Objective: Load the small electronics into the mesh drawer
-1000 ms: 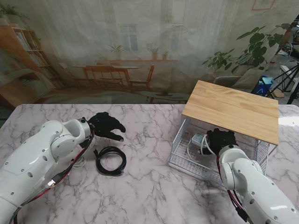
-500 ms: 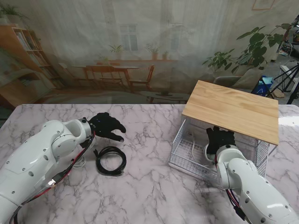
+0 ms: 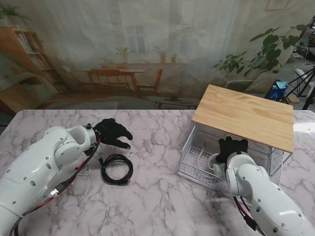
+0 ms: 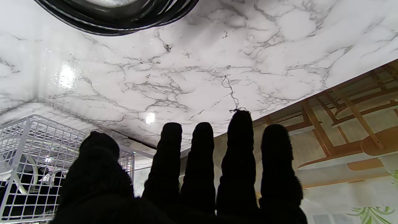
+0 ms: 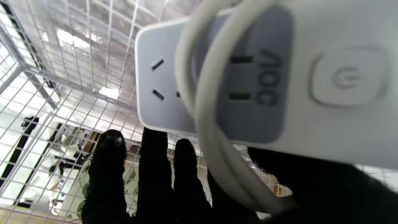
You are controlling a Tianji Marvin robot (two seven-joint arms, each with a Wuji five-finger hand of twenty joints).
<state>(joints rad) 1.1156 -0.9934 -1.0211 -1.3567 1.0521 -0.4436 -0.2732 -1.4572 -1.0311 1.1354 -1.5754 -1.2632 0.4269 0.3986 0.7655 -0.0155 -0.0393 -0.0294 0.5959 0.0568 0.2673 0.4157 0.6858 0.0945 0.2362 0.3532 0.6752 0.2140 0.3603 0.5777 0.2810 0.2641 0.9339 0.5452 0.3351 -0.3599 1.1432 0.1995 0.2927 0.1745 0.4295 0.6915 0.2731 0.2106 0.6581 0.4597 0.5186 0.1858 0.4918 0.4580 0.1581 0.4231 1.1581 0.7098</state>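
Observation:
A white power strip (image 5: pixel 264 87) with its white cord (image 5: pixel 202 130) looped around it lies inside the white mesh drawer (image 3: pixel 189 164), close under my right hand (image 3: pixel 232 147). That hand's fingers (image 5: pixel 155 174) stretch out straight toward the drawer's back mesh, not curled on the strip; the cord runs along the thumb side. In the stand view the strip (image 3: pixel 215 164) shows as a white shape by the wrist. A black coiled cable (image 3: pixel 116 168) lies on the marble, just nearer to me than my left hand (image 3: pixel 112 132), which hovers open with spread fingers (image 4: pixel 202 155). The cable's (image 4: pixel 118 15) coil shows in the left wrist view.
A wooden top (image 3: pixel 246 115) covers the drawer frame, so only its front part is reachable. The marble table (image 3: pixel 157 196) runs between the cable and the drawer. The drawer's mesh (image 4: pixel 31 149) also shows in the left wrist view.
My right hand has gone deeper into the drawer with the power strip, then eased back toward me; the strip now sits by the wrist. The left hand and black cable stayed put.

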